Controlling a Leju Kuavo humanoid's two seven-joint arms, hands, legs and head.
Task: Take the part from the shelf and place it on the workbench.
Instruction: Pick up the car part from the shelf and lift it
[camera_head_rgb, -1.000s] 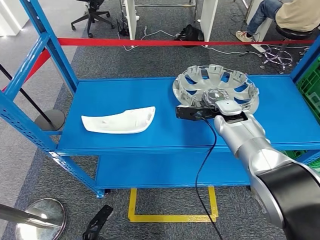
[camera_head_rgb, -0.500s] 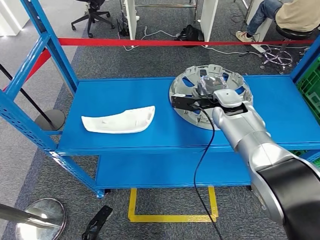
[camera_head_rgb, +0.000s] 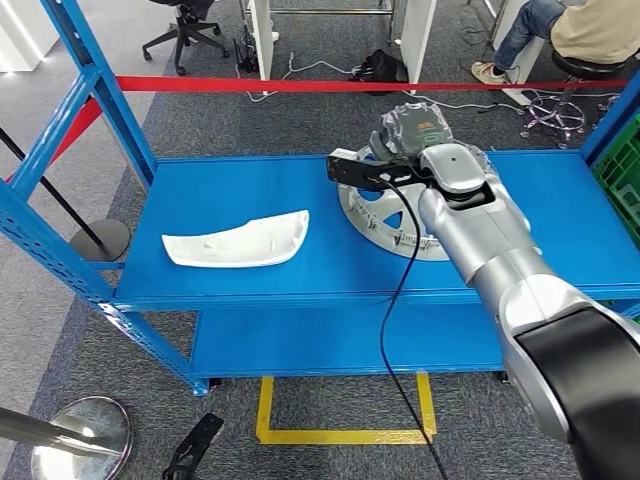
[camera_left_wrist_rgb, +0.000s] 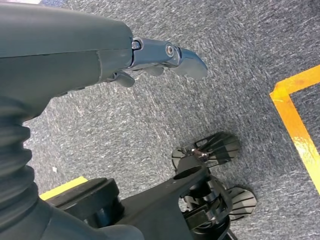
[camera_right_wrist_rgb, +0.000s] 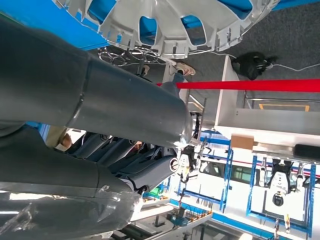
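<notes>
Right hand (camera_head_rgb: 411, 135) is over the silver hubcap (camera_head_rgb: 377, 205), which lies flat on the blue shelf (camera_head_rgb: 241, 200); left hand (camera_left_wrist_rgb: 166, 55) hangs with fingers apart

On the shelf: one silver wheel cover (camera_head_rgb: 377, 205), one white part (camera_head_rgb: 238, 240).

The head view looked down from high onto the blue shelf (camera_head_rgb: 249, 200), sharing the wheel cover (camera_head_rgb: 385, 215) with the close right wrist view, while the left wrist view faced the floor.
</notes>
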